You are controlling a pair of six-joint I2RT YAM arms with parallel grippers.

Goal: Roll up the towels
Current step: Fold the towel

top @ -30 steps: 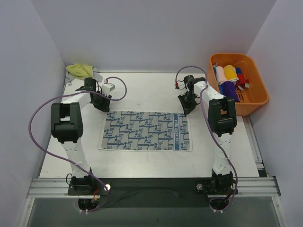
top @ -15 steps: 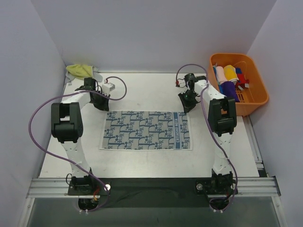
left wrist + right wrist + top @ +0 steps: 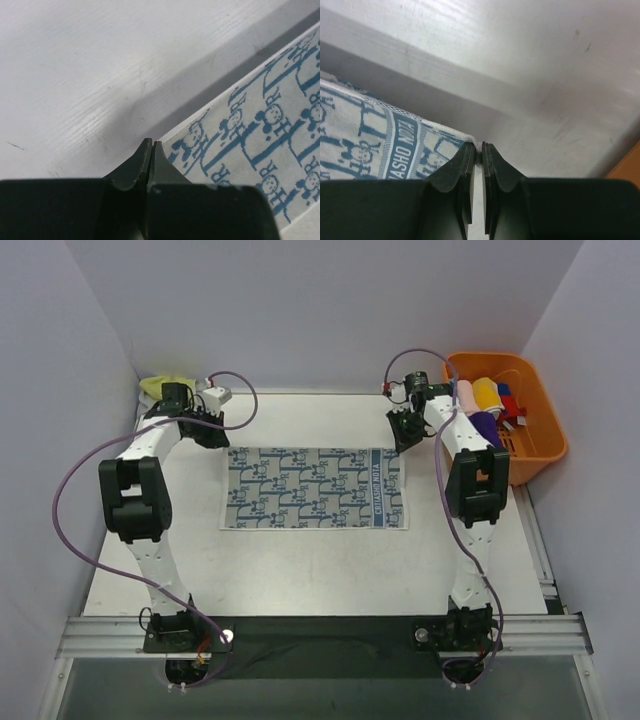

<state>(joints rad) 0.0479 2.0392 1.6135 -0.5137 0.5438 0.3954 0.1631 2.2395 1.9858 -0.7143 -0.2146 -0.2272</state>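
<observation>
So the blue-and-white towel [image 3: 315,488] was lying flat and fully spread in the middle of the table [image 3: 300,570], long side running left to right, not rolled at all yet. What we noticed had just changed: a second earlier the left gripper [image 3: 151,145] was parked near the far-left corner with its jaws apart. By this frame they had snapped together on that corner, and the wrist view showed the cloth edge running right into the fingertips and lifting a bit off the table. The right gripper [image 3: 480,147] was already pinched down on the far-right corner, with a sliver of white hem showing between its fingers, and it hadn't changed. Compared with the earlier overhead shots, the whole towel had slid toward the back wall, both arms had stretched out further with it, and it had stayed square. We read that as both far corners being secured and the towel getting positioned, so the actual roll toward the near edge could start from there. The yellow-green towel [image 3: 160,386] was bunched up in the far-left corner behind the left arm, untouched. The orange basket [image 3: 540,462] sat off to the right with some colourful rolled cloths in it.
</observation>
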